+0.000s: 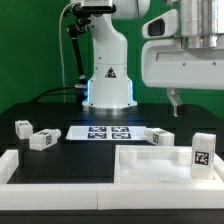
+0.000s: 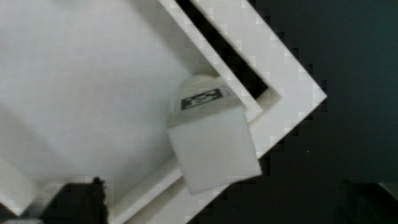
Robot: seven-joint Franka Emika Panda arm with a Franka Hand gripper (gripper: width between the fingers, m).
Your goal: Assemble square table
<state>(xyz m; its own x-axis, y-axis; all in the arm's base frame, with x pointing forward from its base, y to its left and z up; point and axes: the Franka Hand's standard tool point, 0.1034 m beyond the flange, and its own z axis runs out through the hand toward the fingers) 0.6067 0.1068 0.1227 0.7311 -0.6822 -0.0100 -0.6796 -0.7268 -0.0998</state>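
The white square table top (image 1: 150, 165) lies rim-up at the exterior view's front right. It fills much of the wrist view (image 2: 89, 90). One white leg (image 1: 203, 150) stands upright by the top's right corner, and in the wrist view (image 2: 217, 140) its tag shows. Another leg (image 1: 162, 137) lies just behind the top. Two more legs (image 1: 22, 127) (image 1: 40, 140) lie at the left. My gripper (image 1: 176, 100) hangs well above the top's right corner. In the wrist view the gripper (image 2: 231, 210) is open and empty, with dark fingertips (image 2: 80, 200) wide apart.
The marker board (image 1: 105, 132) lies flat in the middle, in front of the robot base (image 1: 108, 85). A long low white rail (image 1: 40, 172) runs along the front and left edge. The table surface is black.
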